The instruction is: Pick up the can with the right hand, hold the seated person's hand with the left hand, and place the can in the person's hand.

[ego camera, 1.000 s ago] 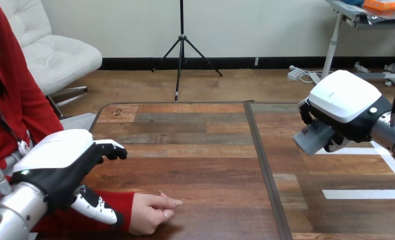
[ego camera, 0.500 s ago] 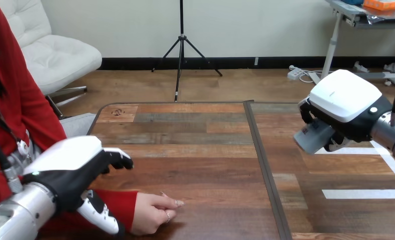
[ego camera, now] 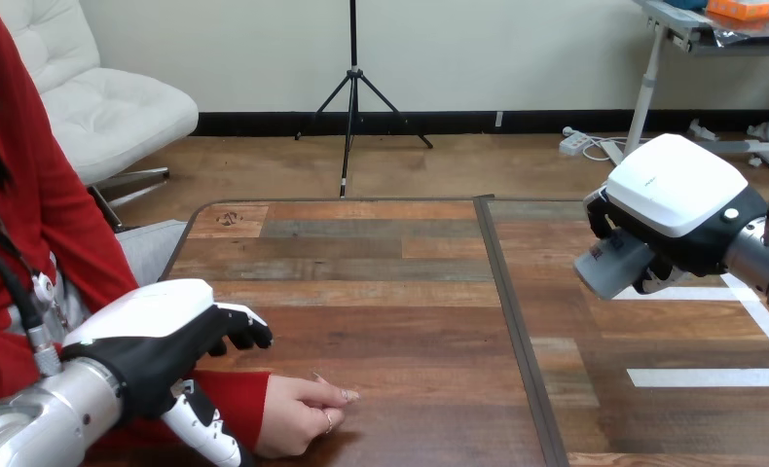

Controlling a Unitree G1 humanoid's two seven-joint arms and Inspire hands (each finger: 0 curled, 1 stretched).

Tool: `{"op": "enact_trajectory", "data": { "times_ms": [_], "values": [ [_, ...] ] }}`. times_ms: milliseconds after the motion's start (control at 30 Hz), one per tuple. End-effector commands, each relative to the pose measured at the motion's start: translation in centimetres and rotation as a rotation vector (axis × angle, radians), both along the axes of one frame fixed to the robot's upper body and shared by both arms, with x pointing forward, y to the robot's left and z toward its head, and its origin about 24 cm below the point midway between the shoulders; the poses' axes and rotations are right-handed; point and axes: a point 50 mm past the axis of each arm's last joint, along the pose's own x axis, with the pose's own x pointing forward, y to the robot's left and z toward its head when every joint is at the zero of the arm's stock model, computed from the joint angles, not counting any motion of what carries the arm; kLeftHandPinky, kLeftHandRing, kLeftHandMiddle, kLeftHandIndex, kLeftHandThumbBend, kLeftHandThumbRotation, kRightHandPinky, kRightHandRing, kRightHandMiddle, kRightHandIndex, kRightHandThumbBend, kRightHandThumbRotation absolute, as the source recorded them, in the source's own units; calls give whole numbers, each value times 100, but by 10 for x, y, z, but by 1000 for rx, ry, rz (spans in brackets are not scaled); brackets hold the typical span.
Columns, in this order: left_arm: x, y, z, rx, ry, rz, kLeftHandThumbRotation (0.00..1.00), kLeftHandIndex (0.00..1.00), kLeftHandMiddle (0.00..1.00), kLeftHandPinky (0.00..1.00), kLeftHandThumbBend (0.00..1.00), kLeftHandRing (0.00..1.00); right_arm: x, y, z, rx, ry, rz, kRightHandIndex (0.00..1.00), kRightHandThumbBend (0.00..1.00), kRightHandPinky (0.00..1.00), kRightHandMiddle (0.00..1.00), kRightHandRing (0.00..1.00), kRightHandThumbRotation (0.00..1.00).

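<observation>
Since the earlier frames, the robot's left hand (ego camera: 152, 326), black with a white back shell, has been lowered and carried rightward at the lower left of the frame. It now stands over the red sleeve (ego camera: 239, 399), just behind the person's hand (ego camera: 298, 416). Its fingers are half-bent and relaxed, with the thumb set apart below them in front of the sleeve. Nothing is enclosed, and contact with the sleeve cannot be determined. The person's hand is laid on the brown plank-topped wooden table (ego camera: 381, 292) at lower centre-left, its fingers loosely folded and pointing right.

The right hand (ego camera: 677, 195), at the upper right of the frame, has been kept almost unmoved. Its fingers are wrapped round the grey cylindrical metal can (ego camera: 614, 265), which is held clear of the table.

The step in hand is judged to be the taking of the person's hand. It is best finished slowly from above, with the fingers closed gently round the wrist or palm so that it is steadied and not squeezed. The can is best withheld until the palm is turned up.

The can is dull grey and smooth-sided, and is tilted with one end toward the lower left. Much of its body is hidden by the fingers.
</observation>
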Motion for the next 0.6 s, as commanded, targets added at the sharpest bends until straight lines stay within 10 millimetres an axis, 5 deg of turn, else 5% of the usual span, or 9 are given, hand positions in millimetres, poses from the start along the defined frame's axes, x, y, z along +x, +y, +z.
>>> {"op": "enact_trajectory", "data": {
  "times_ms": [0, 567],
  "values": [
    [8, -7, 21, 35, -81, -49, 2, 78, 80, 68, 100, 78, 12, -2, 38, 24, -140, -7, 47, 73, 41, 52, 49, 0],
    [11, -10, 18, 67, -63, -60, 0, 77, 79, 71, 100, 79, 11, -3, 38, 57, -145, -4, 47, 73, 41, 52, 49, 0]
  ]
}}
